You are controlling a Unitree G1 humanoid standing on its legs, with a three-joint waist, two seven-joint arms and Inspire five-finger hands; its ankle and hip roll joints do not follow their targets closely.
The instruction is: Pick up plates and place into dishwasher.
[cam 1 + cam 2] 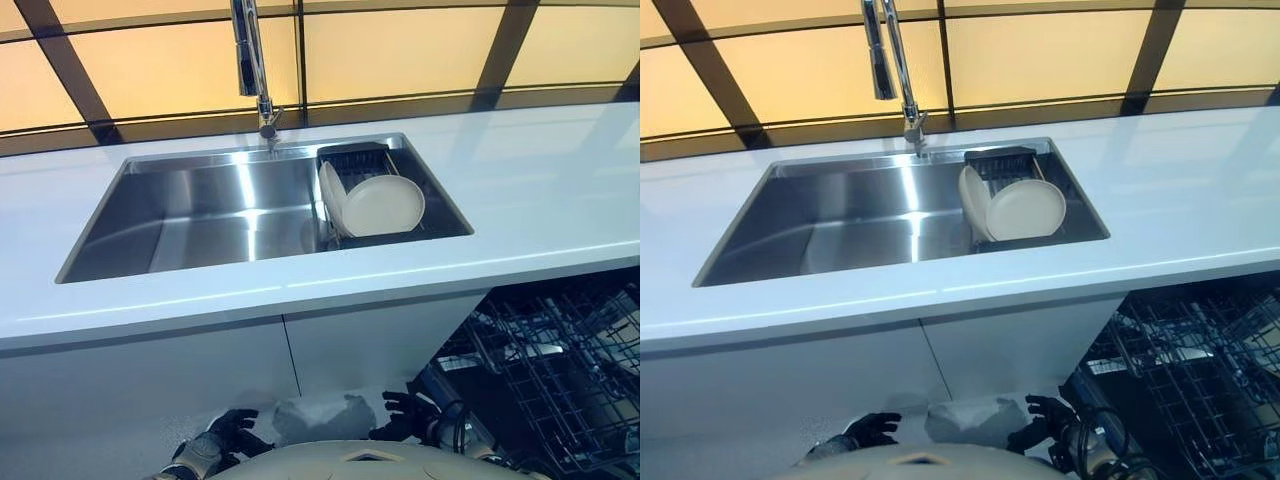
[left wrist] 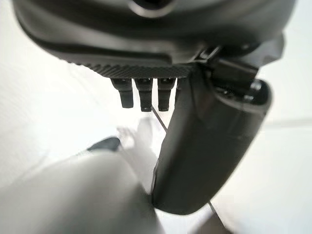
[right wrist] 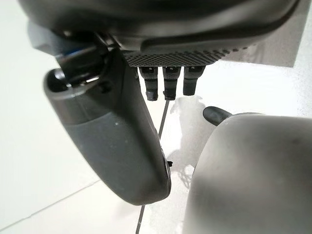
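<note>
Two cream plates stand on edge in a dark rack (image 1: 362, 160) at the right end of the steel sink (image 1: 200, 215). The larger plate (image 1: 385, 205) faces forward, and a second plate (image 1: 330, 195) leans just left of it. The open dishwasher's wire rack (image 1: 565, 370) shows at the lower right, below the counter. Both hands hang low in front of the cabinet, far below the plates. My left hand (image 1: 225, 435) and right hand (image 1: 410, 408) are open with relaxed fingers and hold nothing. The wrist views show the left thumb (image 2: 209, 146) and the right thumb (image 3: 112, 136) with nothing between thumb and fingers.
A chrome faucet (image 1: 250, 60) rises behind the sink's middle. The white countertop (image 1: 540, 190) runs around the sink, with white cabinet doors (image 1: 180, 375) under it. A window with dark frames lies behind.
</note>
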